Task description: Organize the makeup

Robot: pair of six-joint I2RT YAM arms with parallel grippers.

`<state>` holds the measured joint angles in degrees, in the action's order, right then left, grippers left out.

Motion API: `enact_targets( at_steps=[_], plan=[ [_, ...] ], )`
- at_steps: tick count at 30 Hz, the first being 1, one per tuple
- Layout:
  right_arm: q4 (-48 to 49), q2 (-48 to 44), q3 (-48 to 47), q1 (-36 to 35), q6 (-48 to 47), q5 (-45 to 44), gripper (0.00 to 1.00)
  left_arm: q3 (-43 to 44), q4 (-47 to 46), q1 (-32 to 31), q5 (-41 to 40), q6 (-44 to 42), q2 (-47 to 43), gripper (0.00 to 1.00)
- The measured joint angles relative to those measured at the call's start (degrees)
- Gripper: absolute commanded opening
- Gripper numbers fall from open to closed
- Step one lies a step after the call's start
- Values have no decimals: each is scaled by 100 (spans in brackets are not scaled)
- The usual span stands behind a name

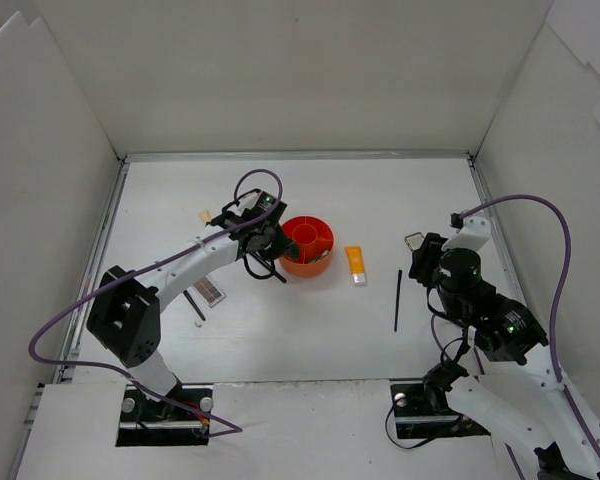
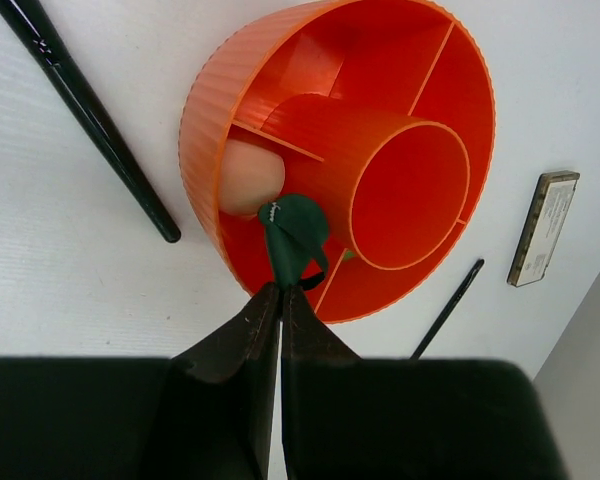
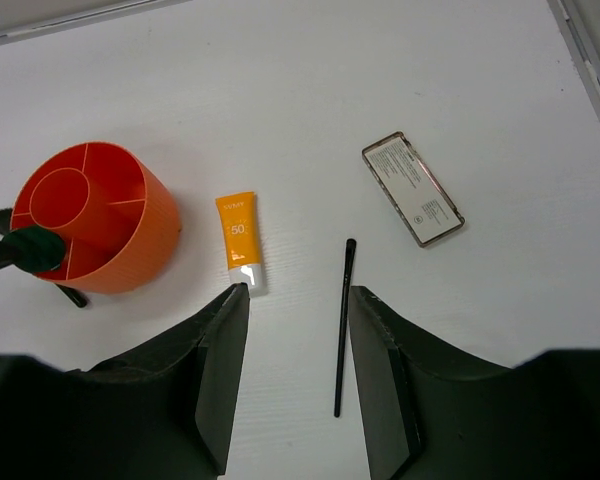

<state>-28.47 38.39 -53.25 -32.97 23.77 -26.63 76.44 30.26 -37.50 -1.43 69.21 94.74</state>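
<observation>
My left gripper (image 1: 270, 245) (image 2: 278, 290) is shut on a small green puff (image 2: 295, 235) and holds it over the near rim of the red-orange round holder (image 1: 320, 262) (image 2: 205, 110). A beige sponge (image 2: 250, 178) lies in one outer compartment. My right gripper (image 1: 427, 262) (image 3: 298, 300) is open and empty above the table, to the right of an orange tube (image 1: 355, 265) (image 3: 238, 243) and a thin black brush (image 1: 398, 300) (image 3: 343, 325). A palette (image 1: 414, 241) (image 3: 413, 189) lies label side up close to the right gripper.
A second black brush (image 2: 90, 110) lies beside the holder, under my left arm. A brown-pink palette (image 1: 208, 292) and another black brush (image 1: 195, 307) lie at the left. A small beige item (image 1: 206, 215) lies further back. White walls enclose the table.
</observation>
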Motion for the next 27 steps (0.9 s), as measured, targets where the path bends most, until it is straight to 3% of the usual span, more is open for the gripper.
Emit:
enact_targets(
  at_steps=[27],
  plan=[
    [63, -2, 96, 0, 13, 4, 42, 61, -229, 168, 632, -153, 280, 0]
  ],
)
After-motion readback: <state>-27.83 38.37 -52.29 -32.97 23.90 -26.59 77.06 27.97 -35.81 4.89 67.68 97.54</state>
